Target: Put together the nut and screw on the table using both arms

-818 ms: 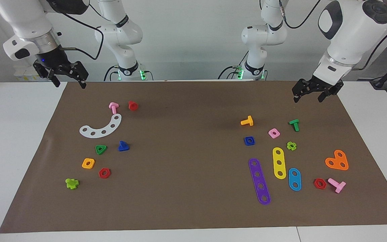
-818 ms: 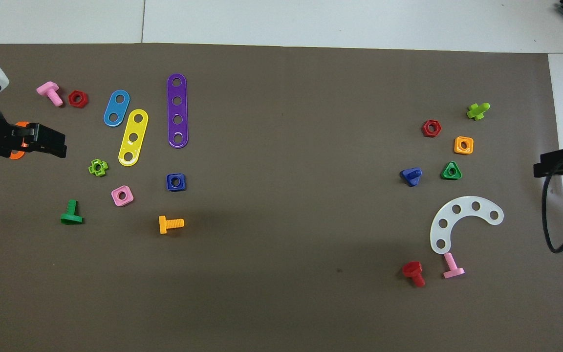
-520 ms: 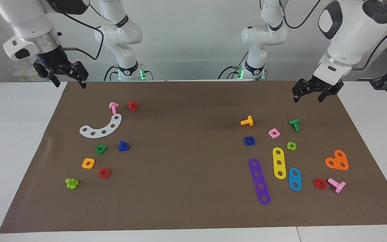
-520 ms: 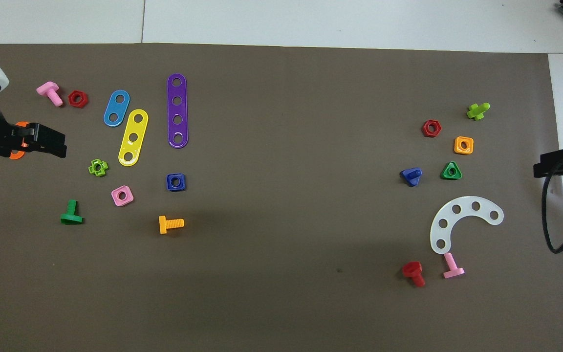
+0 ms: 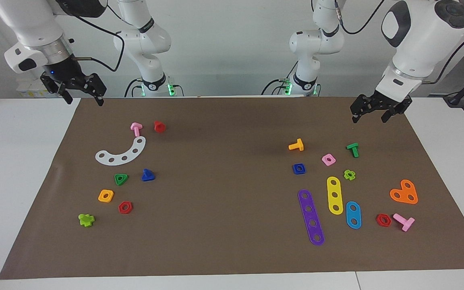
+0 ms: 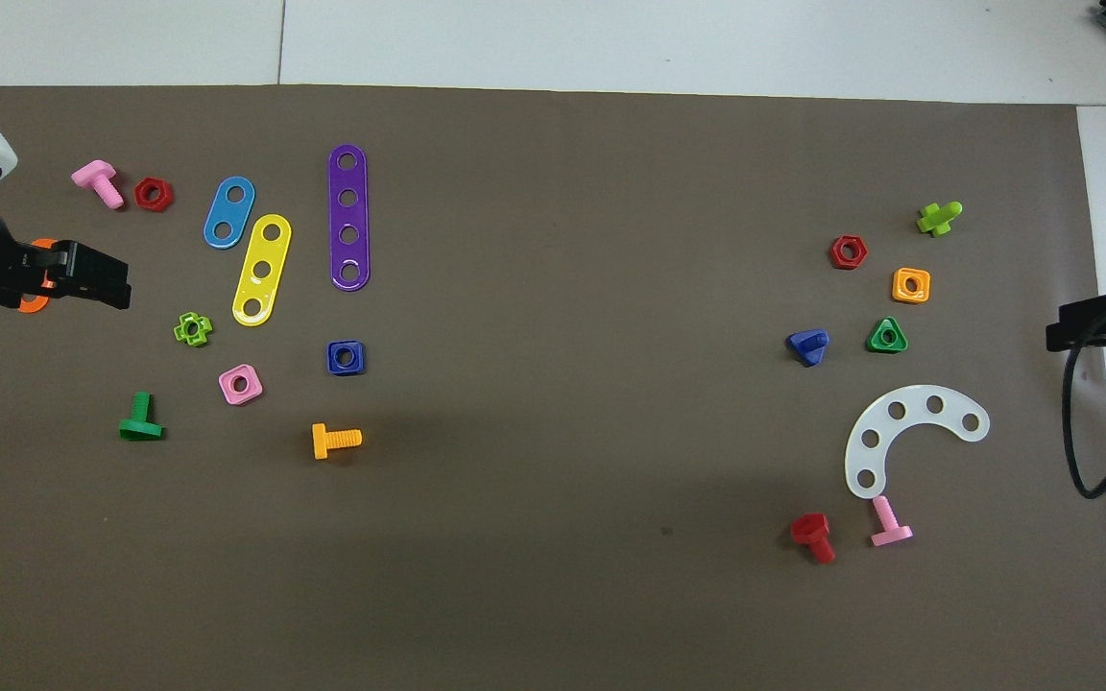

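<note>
The dark-blue square nut (image 5: 299, 168) (image 6: 346, 357) lies flat on the brown mat (image 5: 224, 209) toward the left arm's end, beside an orange T bolt (image 5: 296, 145) and a pink square nut (image 5: 328, 160). The dark-blue screw (image 5: 148, 175) (image 6: 807, 345) with a triangular head lies toward the right arm's end, beside a green triangular nut (image 5: 121, 179). My left gripper (image 5: 369, 118) (image 6: 107, 283) is open and empty, raised over the mat's side. My right gripper (image 5: 83, 100) (image 6: 1067, 331) is open and empty, raised over the mat's edge.
Near the nut lie purple (image 5: 311, 217), yellow (image 5: 334, 195) and light-blue (image 5: 353, 214) hole plates, a green bolt (image 5: 353, 149) and an orange heart plate (image 5: 404, 192). Near the screw lie a white curved plate (image 5: 121, 152), pink (image 5: 136, 128) and red (image 5: 159, 126) bolts.
</note>
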